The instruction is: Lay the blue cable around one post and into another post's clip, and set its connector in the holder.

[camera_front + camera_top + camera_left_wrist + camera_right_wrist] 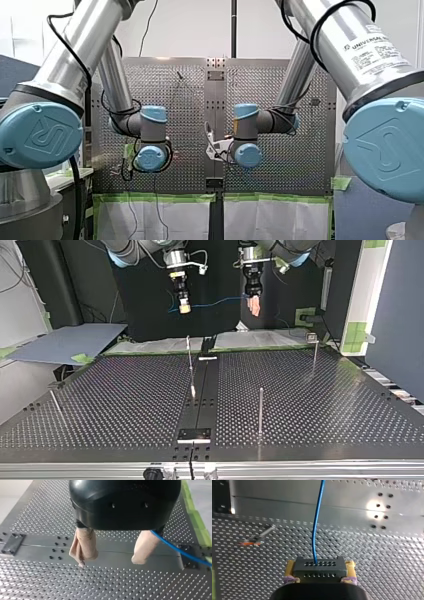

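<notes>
In the right wrist view my right gripper (320,578) is shut on the black connector (319,567), its yellow pads pressing on both sides. The blue cable (316,530) leaves the connector and runs ahead over the table. In the top view that gripper (184,306) hangs high behind the table's far edge. The cable (215,302) sags across to my left gripper (254,306). My left gripper (112,557) stands open with beige pads. The cable (180,551) passes beside one finger (143,547), not between the two.
Thin posts stand on the perforated table (310,405): one at the middle (190,360), one nearer the front (260,410), one far right (314,352), one leaning at the left (55,402). A dark plate (195,434) sits on the centre strip. A post with an orange clip (254,540) shows below my right gripper.
</notes>
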`<state>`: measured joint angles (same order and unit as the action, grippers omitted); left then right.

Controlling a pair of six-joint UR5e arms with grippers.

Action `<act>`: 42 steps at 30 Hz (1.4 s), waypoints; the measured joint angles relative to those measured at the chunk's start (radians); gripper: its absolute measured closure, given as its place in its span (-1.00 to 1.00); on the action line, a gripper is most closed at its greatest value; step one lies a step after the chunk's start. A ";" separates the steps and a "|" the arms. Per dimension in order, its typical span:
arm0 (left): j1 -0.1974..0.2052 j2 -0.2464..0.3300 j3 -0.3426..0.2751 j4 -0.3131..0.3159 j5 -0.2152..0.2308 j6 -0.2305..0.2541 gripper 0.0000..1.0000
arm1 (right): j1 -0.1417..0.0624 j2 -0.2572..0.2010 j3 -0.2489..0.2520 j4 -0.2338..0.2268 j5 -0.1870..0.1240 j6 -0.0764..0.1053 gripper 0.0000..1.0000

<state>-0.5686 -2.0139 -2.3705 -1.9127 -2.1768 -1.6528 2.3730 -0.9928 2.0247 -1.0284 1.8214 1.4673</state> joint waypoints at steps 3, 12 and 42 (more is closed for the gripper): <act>-0.026 -0.026 0.012 -0.026 -0.026 -0.026 -1.00 | 0.004 0.023 0.005 0.023 -0.018 -0.003 0.99; -0.108 -0.109 0.016 -0.061 -0.109 -0.109 -1.00 | 0.005 0.102 0.007 0.115 -0.028 -0.003 0.99; -0.090 -0.069 0.031 -0.241 -0.187 -0.154 -1.00 | 0.008 -0.012 -0.152 0.155 -0.034 0.074 0.99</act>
<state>-0.6591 -2.0827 -2.3394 -2.1538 -2.3638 -1.8065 2.3806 -1.0045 1.8727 -0.8739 1.7875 1.5410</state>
